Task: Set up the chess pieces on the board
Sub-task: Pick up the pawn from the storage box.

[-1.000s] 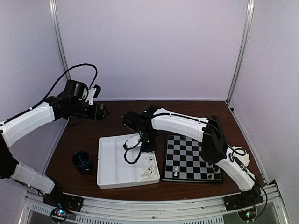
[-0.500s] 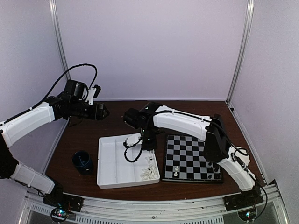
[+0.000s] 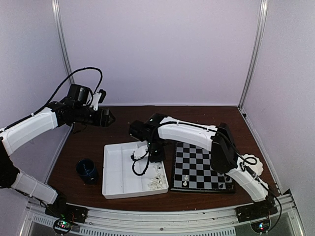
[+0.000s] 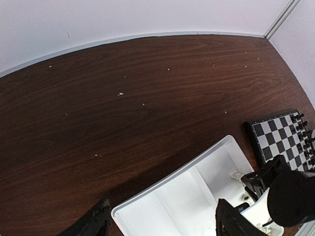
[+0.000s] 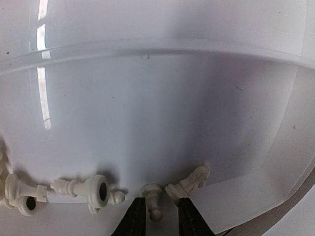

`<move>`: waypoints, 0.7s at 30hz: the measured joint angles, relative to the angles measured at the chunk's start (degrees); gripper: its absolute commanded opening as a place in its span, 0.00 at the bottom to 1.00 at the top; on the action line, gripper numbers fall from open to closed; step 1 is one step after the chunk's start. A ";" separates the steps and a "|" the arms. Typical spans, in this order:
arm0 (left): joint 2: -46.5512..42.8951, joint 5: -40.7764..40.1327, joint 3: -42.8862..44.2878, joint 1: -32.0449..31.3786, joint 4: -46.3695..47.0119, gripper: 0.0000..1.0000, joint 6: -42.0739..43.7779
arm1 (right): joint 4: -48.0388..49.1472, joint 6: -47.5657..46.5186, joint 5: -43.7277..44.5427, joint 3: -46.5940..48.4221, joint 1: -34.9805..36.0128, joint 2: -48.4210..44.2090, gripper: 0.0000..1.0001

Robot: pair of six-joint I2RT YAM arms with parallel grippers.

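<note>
The left claw [image 4: 162, 216] is held high above the far-left part of the table [image 3: 88, 142]. Its fingers are spread wide and nothing is between them. A dark cup [image 3: 87, 169] is set near the left edge, toward the near-left corner.

Just right of the cup, a white tray [image 3: 120, 169] lies by the near edge. A small heap of white chess pieces [image 3: 156, 183] is gathered in the tray's near-right corner.

The right claw [image 5: 159, 209] is lowered into the right part of the tray, and its fingers are parted only narrowly. A white pawn [image 5: 153, 199] lies on its side between them. Its long axis runs straight in between the fingers, with the round head toward the wrist and the base away from it. A gap is seen on each side of the pawn, so no grip is shown.

Just right of the pawn a white knight [image 5: 189, 182] lies tilted, close to the right finger. To the left, other white pieces [image 5: 81, 189] lie on their sides, and the hollow base of one is turned toward the wrist camera.

The board [image 3: 197, 164] lies flat just right of the tray, near the near edge. Two white pieces [image 3: 185, 180] stand upright on its near-left squares. Black pieces [image 4: 302, 135] are lined along its right side. The board's right part is crossed and partly hidden by the right arm [image 3: 221, 147].
</note>
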 measured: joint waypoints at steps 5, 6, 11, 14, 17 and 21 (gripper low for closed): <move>0.00 0.13 0.00 0.02 0.00 0.73 0.00 | -0.07 -0.26 1.25 0.02 0.61 0.26 0.14; 0.00 0.20 0.00 0.00 0.02 0.73 0.00 | -0.17 -0.31 1.31 0.02 0.59 0.26 0.11; 0.00 0.35 0.00 0.02 0.00 0.73 0.00 | -0.46 -0.24 1.31 0.00 0.66 0.24 0.05; 0.00 0.39 0.00 0.02 0.00 0.73 0.00 | -0.57 -0.13 1.27 0.00 0.94 0.07 0.04; 0.00 0.39 0.00 0.02 0.00 0.73 -0.02 | -0.61 -0.13 1.18 -0.33 1.20 -0.33 0.04; 0.00 0.42 0.00 0.02 0.00 0.73 -0.02 | -0.70 0.00 1.11 -0.57 1.57 -2.16 0.03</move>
